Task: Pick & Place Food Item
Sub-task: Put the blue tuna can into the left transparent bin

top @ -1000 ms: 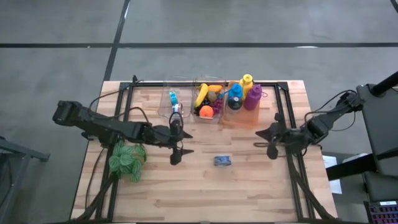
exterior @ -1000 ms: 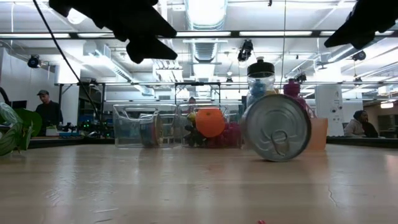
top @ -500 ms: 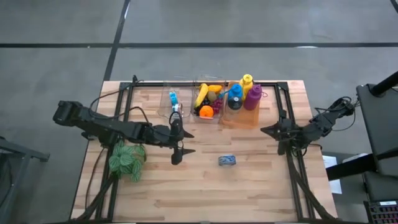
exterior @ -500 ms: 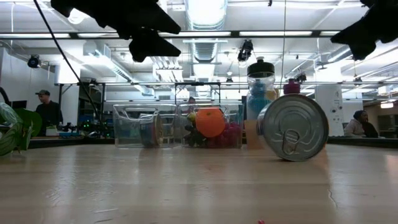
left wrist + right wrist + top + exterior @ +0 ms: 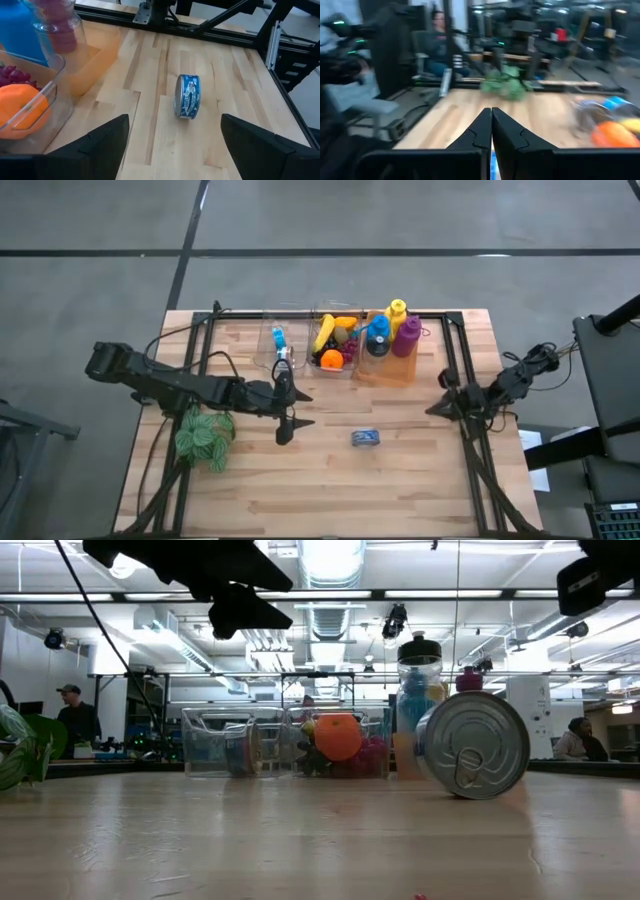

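A blue food can stands on its curved side on the wooden table, right of the middle; the low view shows its silver pull-tab lid. My left gripper hangs open above the table, left of the can. In the left wrist view the can lies ahead of my left gripper, beyond its fingertips and untouched. My right gripper is shut on nothing near the right edge, off the table; the right wrist view shows its closed fingers.
Along the far edge stand clear bins holding a banana, an orange and grapes, and an orange tray with bottles. A green plant sits at the near left. Bare wood lies around the can.
The can has rolled a little toward the table's right edge and has come to rest there. My right gripper, still shut, has drawn back toward the right edge and tipped up from a downward slant to level.
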